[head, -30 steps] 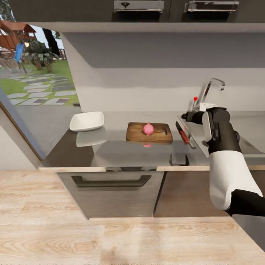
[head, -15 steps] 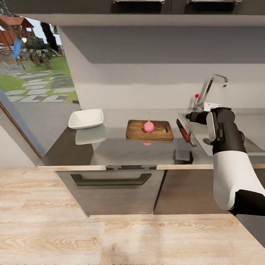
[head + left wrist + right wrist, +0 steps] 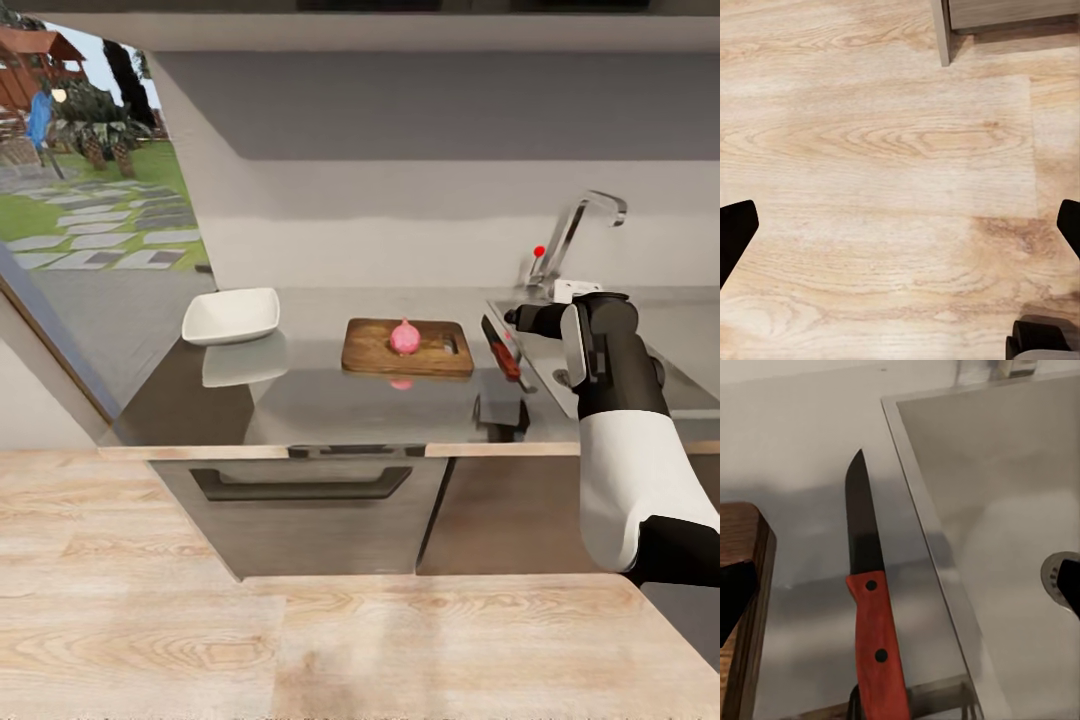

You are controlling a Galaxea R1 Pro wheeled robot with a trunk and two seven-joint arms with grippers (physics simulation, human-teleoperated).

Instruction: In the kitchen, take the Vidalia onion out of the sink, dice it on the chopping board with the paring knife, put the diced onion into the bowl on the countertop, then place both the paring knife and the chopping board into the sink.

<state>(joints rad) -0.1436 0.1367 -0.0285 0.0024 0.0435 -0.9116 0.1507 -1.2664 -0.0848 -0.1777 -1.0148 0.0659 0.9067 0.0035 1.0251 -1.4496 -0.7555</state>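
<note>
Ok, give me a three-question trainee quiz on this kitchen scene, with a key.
1. True or false: the Vidalia onion sits on the chopping board.
2. The paring knife lies between the board and: A the bowl, B the sink, C the window.
3. Fill in: the left gripper hangs open over the wooden ____.

Key: 1 true; 2 B; 3 floor.
</note>
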